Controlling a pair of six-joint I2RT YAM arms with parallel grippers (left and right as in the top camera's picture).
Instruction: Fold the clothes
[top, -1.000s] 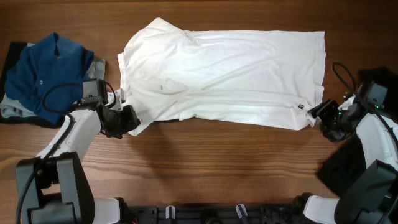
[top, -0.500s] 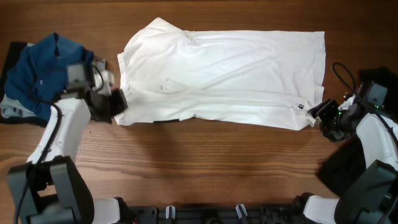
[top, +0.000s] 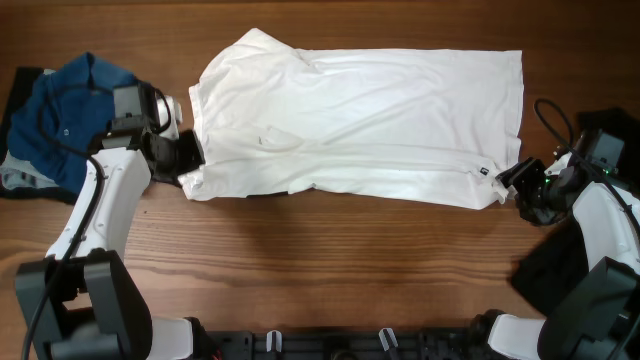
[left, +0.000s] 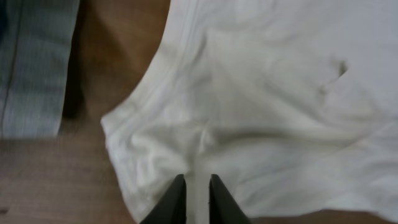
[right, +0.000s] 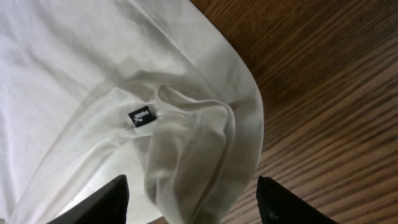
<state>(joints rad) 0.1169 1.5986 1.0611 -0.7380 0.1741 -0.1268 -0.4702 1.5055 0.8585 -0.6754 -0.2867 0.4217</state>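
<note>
The white shirt lies spread flat on the worktop, with a small black label near its hem corner reading PUMA. At that corner the right end effector stands released, its fingers wide astride the fabric. At the shirt's opposite end the left end effector is narrowed over cloth; whether it grasps the cloth cannot be told.

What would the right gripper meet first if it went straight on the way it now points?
Probably the bunched hem corner of the white shirt, near its dark label: the right gripper points straight at it, jaws open. How close the cloth lies is unclear.
</note>
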